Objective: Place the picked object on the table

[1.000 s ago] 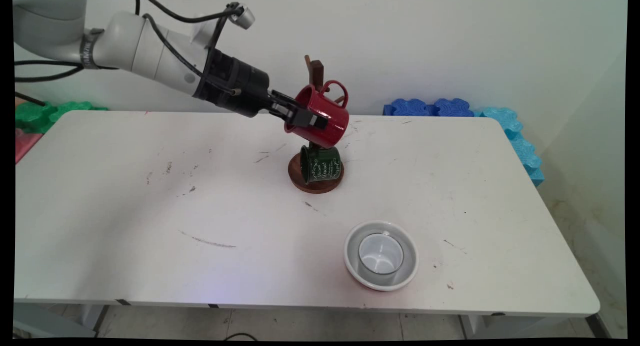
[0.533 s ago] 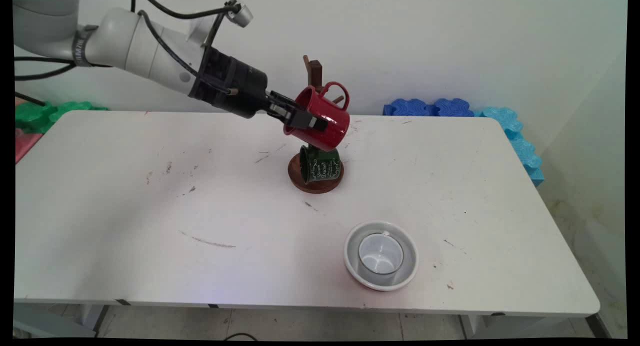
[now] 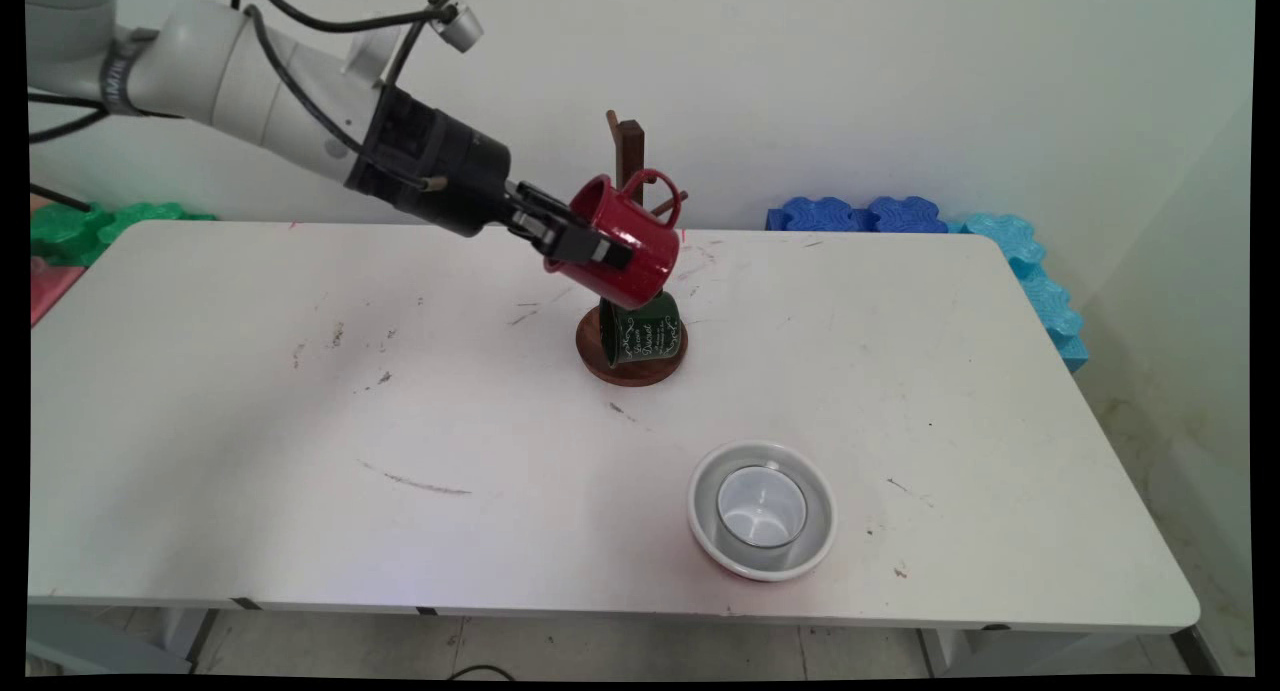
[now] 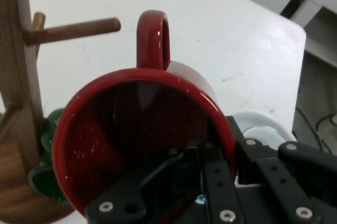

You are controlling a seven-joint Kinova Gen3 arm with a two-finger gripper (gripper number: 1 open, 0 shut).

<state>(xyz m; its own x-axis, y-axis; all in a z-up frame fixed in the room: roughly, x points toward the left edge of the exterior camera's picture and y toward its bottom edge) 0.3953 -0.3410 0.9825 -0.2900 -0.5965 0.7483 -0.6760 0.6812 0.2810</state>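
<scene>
Hand view shows the tool clamped on the rim of a red mug, one finger inside and one outside. The mug's tilted in the air, handle just beside a peg of the wooden mug tree, above a green mug hanging lower down. A white bowl sits nearer on the table.

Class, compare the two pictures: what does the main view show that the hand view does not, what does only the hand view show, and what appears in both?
Only the main view shows the white arm and the blue foam pieces by the wall.

Only the hand view shows the inside of the red mug, with one finger of the tool reaching into it.

Both show the tool shut on the red mug's rim, the wooden mug stand, the green mug on it, and the white table.
</scene>
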